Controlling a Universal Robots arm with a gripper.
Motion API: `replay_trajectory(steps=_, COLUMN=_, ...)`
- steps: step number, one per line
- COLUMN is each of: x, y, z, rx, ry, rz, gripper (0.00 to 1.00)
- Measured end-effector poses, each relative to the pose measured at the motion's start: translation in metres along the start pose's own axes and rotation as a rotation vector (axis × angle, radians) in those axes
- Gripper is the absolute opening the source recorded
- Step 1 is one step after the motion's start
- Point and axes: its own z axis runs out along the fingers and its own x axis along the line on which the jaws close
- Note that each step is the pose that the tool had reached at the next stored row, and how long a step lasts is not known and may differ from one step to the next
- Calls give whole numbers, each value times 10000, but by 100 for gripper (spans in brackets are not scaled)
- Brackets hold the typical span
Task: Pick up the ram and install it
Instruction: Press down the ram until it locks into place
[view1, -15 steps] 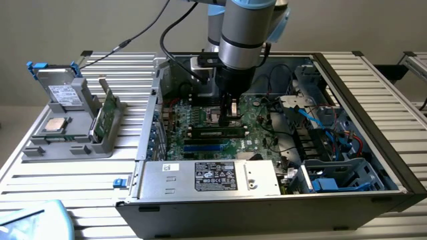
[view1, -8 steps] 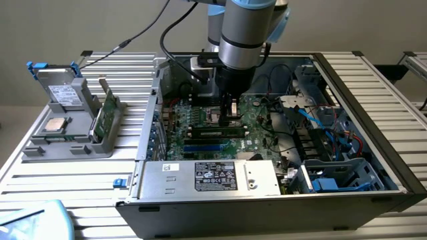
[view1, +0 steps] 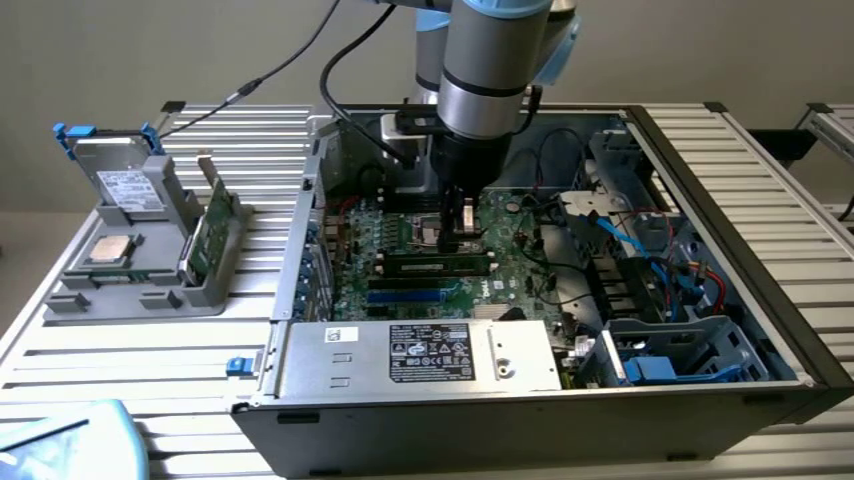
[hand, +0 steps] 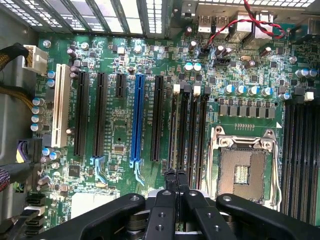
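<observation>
Exterior view: gripper is seen low inside the computer case, just above the ram lying in its slot on the motherboard.

Wrist view: jaws clenched, nothing held. Seating is best judged by pressing evenly along the stick.

A slatted metal worktop carries everything. The open computer case sits on it as the landmark, taking up most of the surface. Off the case's side toward the exterior view's left stands a grey parts holder, resting directly on the slats. Nearer the camera than that holder, at the corner of the worktop, lies a pale blue object, possibly a plastic tray or lid.
</observation>
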Motion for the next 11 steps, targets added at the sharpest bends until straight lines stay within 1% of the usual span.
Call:
replay_trajectory(steps=2, x=11, y=-25, z=-3, rx=-1, ry=-3, rz=1, gripper=11)
replay_trajectory(steps=5, x=60, y=-89, z=-8, rx=3, ry=-62, rz=-7, gripper=11)
replay_trajectory(steps=8, x=89, y=-186, z=-16, rx=6, ry=-108, rz=-8, gripper=11)
replay_trajectory(steps=10, x=91, y=-247, z=-21, rx=8, ry=-121, rz=-11, gripper=11)
replay_trajectory(steps=11, x=92, y=-253, z=-20, rx=12, ry=-122, rz=-11, gripper=11)
